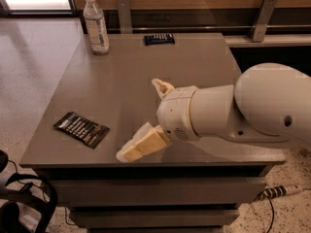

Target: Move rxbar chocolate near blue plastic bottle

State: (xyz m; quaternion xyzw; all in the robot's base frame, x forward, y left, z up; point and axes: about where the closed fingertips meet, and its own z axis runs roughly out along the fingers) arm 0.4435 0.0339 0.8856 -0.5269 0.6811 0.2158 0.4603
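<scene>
The rxbar chocolate (81, 129), a flat black wrapper with white lettering, lies near the front left edge of the grey table (131, 72). The blue plastic bottle (96, 25), clear with a white cap and a pale label, stands upright at the back left corner. My gripper (140, 119) hovers over the front middle of the table, a little to the right of the rxbar. It is open and empty, with one cream finger (142, 146) pointing towards the front edge and the other (162, 87) towards the back.
A smaller dark blue bar wrapper (159, 39) lies at the back edge of the table, right of the bottle. A wooden wall with metal brackets (262, 18) runs behind. Black cables (19, 198) lie on the floor at the front left.
</scene>
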